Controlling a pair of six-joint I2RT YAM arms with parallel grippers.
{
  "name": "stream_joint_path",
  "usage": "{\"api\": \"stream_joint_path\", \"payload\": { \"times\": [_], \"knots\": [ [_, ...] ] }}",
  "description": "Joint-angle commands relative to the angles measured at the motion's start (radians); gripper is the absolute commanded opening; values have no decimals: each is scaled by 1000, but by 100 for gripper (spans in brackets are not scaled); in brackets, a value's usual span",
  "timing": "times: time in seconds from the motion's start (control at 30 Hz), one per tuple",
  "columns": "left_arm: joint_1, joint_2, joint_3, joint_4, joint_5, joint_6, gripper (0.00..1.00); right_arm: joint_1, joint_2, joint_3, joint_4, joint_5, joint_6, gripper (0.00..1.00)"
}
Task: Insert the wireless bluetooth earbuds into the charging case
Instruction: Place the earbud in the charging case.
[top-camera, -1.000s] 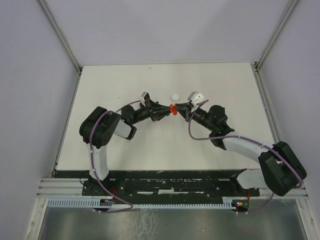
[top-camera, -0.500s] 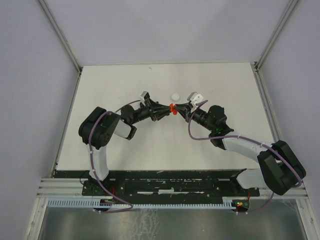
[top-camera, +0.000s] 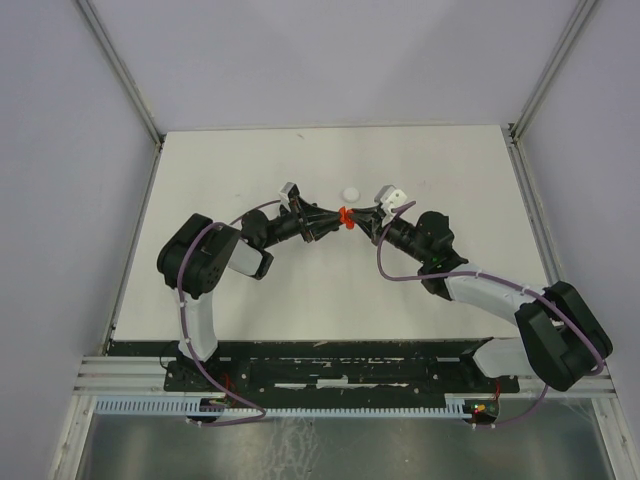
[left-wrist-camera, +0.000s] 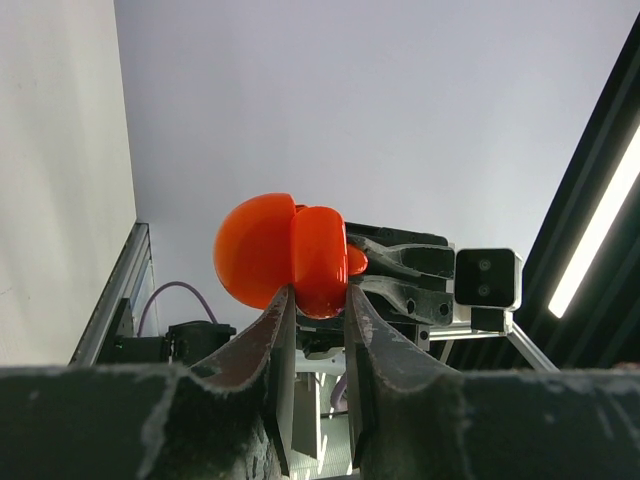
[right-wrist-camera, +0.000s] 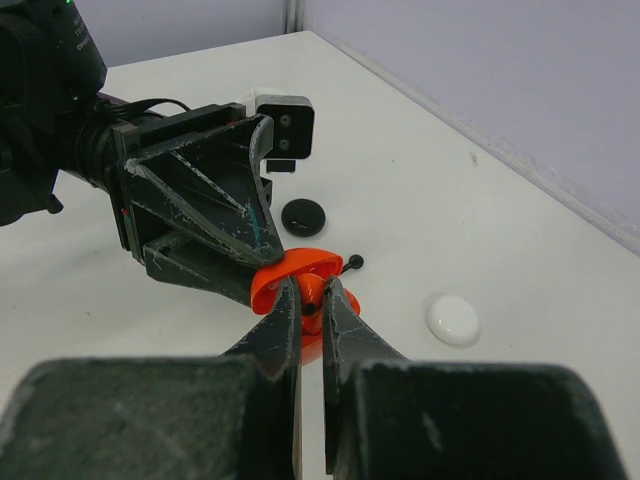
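Over the middle of the white table (top-camera: 250, 300), toward its far edge, the left gripper (left-wrist-camera: 318, 295) is clamped on the open red charging case (left-wrist-camera: 290, 255). The right gripper (right-wrist-camera: 312, 290), jaws nearly together, has its tips in the case's mouth; whether they pinch anything is unclear. A black round case (right-wrist-camera: 303, 216) and a white round case (right-wrist-camera: 452, 318) lie nearby, a tiny black earbud (right-wrist-camera: 354, 262) just beside the red case's rim.
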Motion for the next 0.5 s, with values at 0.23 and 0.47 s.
{"api": "stream_joint_path", "payload": {
  "times": [0.23, 0.47],
  "knots": [
    [-3, -33, 26, 142, -9, -35, 3, 4, -41, -15, 3, 13, -12, 1],
    [-2, -37, 29, 141, -10, -38, 3, 5, -42, -16, -2, 28, -10, 2]
  ]
}}
